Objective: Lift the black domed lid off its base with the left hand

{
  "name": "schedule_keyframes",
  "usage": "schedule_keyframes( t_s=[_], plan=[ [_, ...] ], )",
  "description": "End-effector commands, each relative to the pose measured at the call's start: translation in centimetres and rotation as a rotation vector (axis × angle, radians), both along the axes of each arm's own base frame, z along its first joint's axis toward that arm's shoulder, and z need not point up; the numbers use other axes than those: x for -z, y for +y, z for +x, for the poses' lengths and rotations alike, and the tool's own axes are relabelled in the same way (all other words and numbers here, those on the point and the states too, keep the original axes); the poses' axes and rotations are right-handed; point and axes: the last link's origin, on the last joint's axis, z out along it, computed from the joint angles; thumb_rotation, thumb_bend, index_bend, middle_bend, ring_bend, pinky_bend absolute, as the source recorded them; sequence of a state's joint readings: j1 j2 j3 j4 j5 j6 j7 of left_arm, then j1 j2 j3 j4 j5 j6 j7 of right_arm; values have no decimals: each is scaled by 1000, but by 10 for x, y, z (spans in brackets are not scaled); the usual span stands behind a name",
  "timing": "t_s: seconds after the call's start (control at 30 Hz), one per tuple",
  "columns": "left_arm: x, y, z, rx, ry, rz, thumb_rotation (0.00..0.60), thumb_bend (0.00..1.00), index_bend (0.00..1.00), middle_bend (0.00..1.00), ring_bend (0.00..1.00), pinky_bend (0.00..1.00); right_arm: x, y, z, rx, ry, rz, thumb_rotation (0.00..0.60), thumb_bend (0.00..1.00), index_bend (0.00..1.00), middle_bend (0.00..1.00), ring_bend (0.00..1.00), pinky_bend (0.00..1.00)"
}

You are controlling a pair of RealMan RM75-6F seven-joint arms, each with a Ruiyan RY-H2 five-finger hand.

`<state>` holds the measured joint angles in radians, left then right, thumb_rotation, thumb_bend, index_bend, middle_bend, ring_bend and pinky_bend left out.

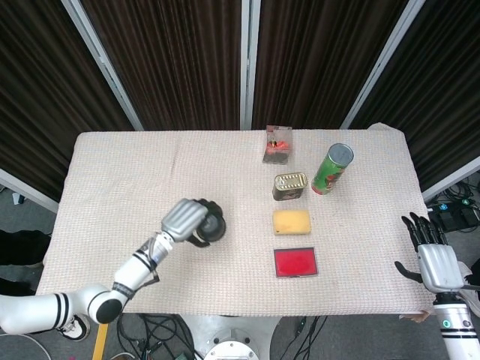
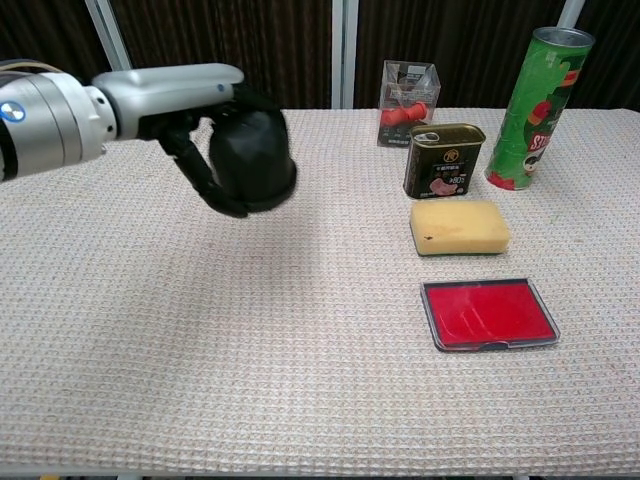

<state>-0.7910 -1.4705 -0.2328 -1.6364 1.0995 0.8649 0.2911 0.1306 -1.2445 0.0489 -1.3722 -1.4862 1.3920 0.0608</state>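
Since the black domed lid [image 2: 252, 160] looks light, rigid and smooth, the left hand [image 2: 205, 135] wraps its crown clear of the table [image 2: 200, 330]'s left edge, while the right hand [image 1: 437, 264] hangs spread, empty.

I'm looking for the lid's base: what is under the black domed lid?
Only bare table cloth and a faint shadow show below the black domed lid, which the left hand holds in the air. No base is visible.

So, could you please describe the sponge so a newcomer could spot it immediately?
Start at the tall green chip can near the table's right far side. Beside it stands a tin can; the yellow sponge lies between that and the red tray, the only soft yellow block there.
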Motion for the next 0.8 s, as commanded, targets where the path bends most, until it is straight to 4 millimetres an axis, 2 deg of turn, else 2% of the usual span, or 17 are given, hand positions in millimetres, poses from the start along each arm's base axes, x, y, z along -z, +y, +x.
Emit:
schedule_keyframes(
  t_s=[0.03,0.13,0.2,0.3,0.37,0.43,0.5,0.6,0.67,0.7,0.77,0.8],
  plan=[
    [-17,39,-51,-119,118,176,600,213,489,541,330,459,3,0,1,-2,5,7,600,101,0,20,0,0],
    [5,2,-26,1,89,71,600,213,488,540,330,459,6,0,3,-7,9,18,600,101,0,20,0,0],
    [17,-32,-6,85,39,-15,600,212,488,540,330,459,7,1,5,-10,11,23,600,101,0,20,0,0],
    [18,-59,12,197,10,-45,600,212,487,540,330,459,7,2,5,-10,10,21,600,101,0,20,0,0],
    [12,-48,10,204,22,23,600,211,485,540,332,459,5,1,4,-9,8,16,600,101,0,20,0,0],
    [5,-19,-4,120,42,103,600,211,485,540,335,459,3,1,3,-6,5,12,600,101,0,21,0,0],
    [-4,20,-30,12,109,176,600,211,485,543,341,455,3,2,2,-6,4,12,600,101,0,21,0,0],
    [-20,57,-66,-119,183,235,600,212,485,546,345,441,4,2,4,-15,5,15,600,101,0,21,0,0],
    [-26,65,-74,-155,172,255,600,212,484,546,346,440,5,2,5,-15,6,15,600,101,0,21,0,0],
    [-24,61,-72,-168,138,233,600,212,484,546,346,440,6,1,4,-13,8,18,600,101,0,21,0,0],
    [-12,44,-63,-153,88,150,600,210,483,545,346,440,8,1,4,-8,11,26,600,101,0,21,0,0],
    [0,28,-54,-129,64,68,600,206,480,543,346,440,11,2,4,-6,13,35,600,101,0,21,0,0]
  ],
)
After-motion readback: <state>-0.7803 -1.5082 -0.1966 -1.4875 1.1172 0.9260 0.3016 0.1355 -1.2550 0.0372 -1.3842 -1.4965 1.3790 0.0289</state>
